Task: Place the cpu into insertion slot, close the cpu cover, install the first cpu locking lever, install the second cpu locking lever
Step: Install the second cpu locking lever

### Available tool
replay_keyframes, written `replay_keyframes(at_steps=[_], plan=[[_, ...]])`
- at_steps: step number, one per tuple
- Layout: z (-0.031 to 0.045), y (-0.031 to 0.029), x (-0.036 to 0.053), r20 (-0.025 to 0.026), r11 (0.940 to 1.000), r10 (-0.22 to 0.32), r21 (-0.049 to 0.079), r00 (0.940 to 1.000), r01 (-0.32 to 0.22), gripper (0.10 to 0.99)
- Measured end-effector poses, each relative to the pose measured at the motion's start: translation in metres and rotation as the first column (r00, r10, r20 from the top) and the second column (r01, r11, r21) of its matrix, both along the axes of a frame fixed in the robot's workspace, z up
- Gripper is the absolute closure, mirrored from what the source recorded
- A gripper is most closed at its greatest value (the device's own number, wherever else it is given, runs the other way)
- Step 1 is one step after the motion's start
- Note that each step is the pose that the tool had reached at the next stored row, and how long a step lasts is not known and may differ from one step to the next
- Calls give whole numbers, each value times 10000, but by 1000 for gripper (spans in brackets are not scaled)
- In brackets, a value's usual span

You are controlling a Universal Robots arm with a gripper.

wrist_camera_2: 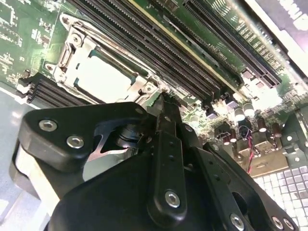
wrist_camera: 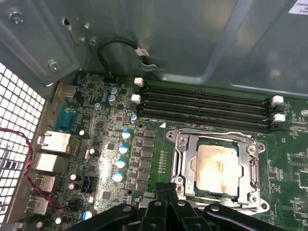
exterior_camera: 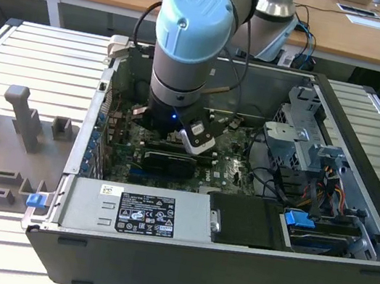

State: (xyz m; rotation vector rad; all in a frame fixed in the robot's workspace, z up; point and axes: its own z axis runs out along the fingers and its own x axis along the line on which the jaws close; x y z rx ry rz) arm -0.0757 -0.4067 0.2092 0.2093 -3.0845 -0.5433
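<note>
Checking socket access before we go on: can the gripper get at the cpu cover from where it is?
Probably yes: the gripper sits right beside the cpu cover, with nothing between them in both wrist views.

Open computer case (exterior_camera: 367, 136) on slatted table (exterior_camera: 37, 49); grey fixture (exterior_camera: 21, 116) beside; long black memory slots (wrist_camera: 207, 103).

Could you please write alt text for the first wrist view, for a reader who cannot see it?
A cpu sits in the insertion slot under the closed cpu cover on a green motherboard, with the gripper close beside the socket. Black memory slots run alongside.
</note>
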Motion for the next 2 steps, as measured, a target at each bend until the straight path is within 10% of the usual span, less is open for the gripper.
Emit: replay_keyframes(at_steps=[2], plan=[[2, -1, 0, -2, 10000, 0, -4, 10000, 0, 980]])
